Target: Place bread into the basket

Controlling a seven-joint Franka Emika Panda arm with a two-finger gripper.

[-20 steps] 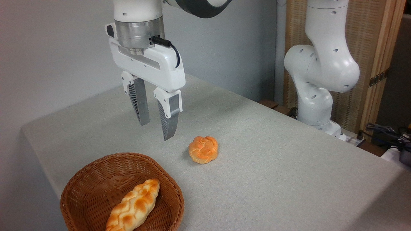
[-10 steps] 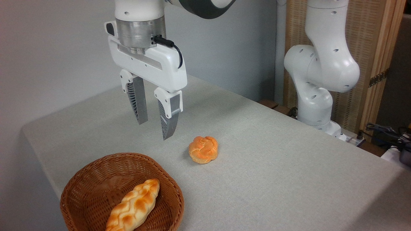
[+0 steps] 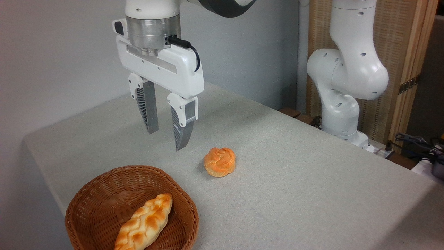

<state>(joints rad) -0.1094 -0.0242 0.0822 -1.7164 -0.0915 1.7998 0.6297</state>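
One small, roundish knotted bun [image 3: 219, 161] with an orange-golden crust and a paler underside sits alone on the cloth, its twisted top facing up. Its surface shows shallow braided ridges, deeper orange on the top.

It rests on a table covered in a light grey woven cloth [image 3: 295, 180], roughly midway between the table's far edge and its near edge. Near the table's near left corner stands a round brown woven wicker basket [image 3: 104, 194], a shallow bowl much wider than the bun, holding a longer braided golden loaf with white patches [image 3: 145, 222] that lies slantwise inside it. Bun and basket are apart, with bare cloth between them. A plain pale grey wall [image 3: 52, 52] backs the scene; a woven reed screen in a light wooden frame [image 3: 399, 52] stands at the right, behind the white base and lower joints of the robot arm [image 3: 347, 76] mounted past the table's far right edge. Dark cables [image 3: 416, 142] lie at the far right.

The white two-finger gripper [image 3: 167, 137] hangs above the cloth, pointing down, its grey ribbed fingers [image 3: 147, 111] fully open and gripping nothing. The bun lies to the right of the fingertips and lower in the picture, clear of them and untouched.
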